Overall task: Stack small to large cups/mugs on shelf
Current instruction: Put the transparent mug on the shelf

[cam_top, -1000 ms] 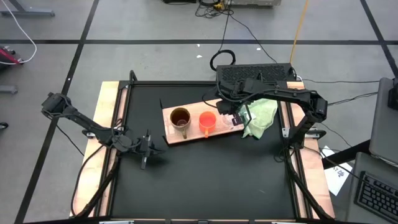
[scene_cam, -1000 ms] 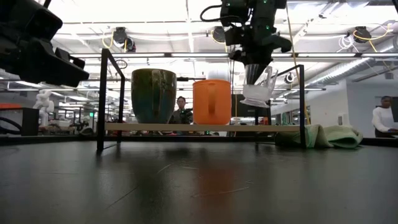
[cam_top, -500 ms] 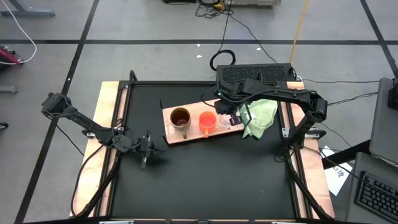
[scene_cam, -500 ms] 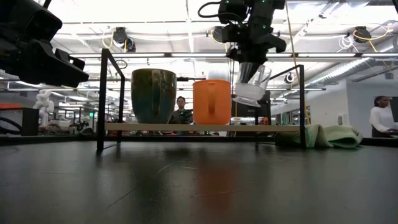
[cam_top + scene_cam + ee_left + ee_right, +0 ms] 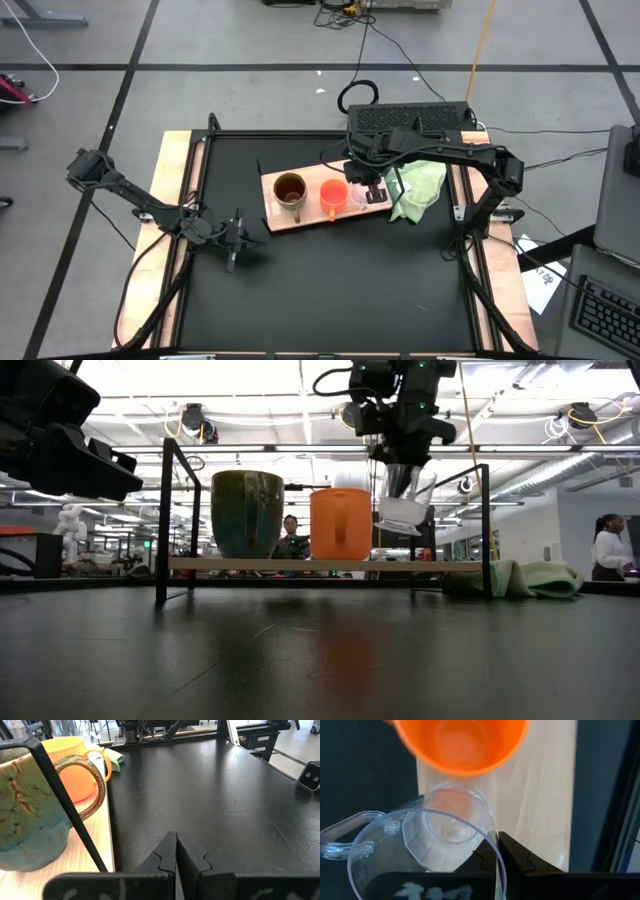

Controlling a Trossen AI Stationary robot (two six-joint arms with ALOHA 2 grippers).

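Note:
The light-wood shelf [image 5: 300,216] lies across the black table's far middle. The large brown-gold mug [image 5: 289,188] and the orange cup [image 5: 333,195] stand upright on it side by side. My right gripper [image 5: 402,472] is above the shelf's right part, just right of the orange cup [image 5: 341,523], and is shut on the small clear cup [image 5: 404,508]. My left gripper [image 5: 233,252] is shut and empty, near the table's left side; its wrist view shows the shut fingers [image 5: 176,851] beside the mug [image 5: 27,820]. My right gripper pinches the clear cup's wall at its rim [image 5: 490,845], one finger inside the cup and one outside. The fingers come from above, pointing down. The cup hangs slightly tilted, mouth up, clear of the shelf [image 5: 540,795], its handle [image 5: 340,837] on the side away from the fingers.
A light green cloth [image 5: 420,188] lies bunched at the shelf's right end. Black brackets [image 5: 163,520] rise at the shelf's edges. A black keyboard-like box [image 5: 410,118] sits at the table's far edge. People [image 5: 608,545] show in the room beyond.
My right gripper has carried the clear cup a little toward the table's left, closer to the orange cup. The cup has stayed clear of the shelf.

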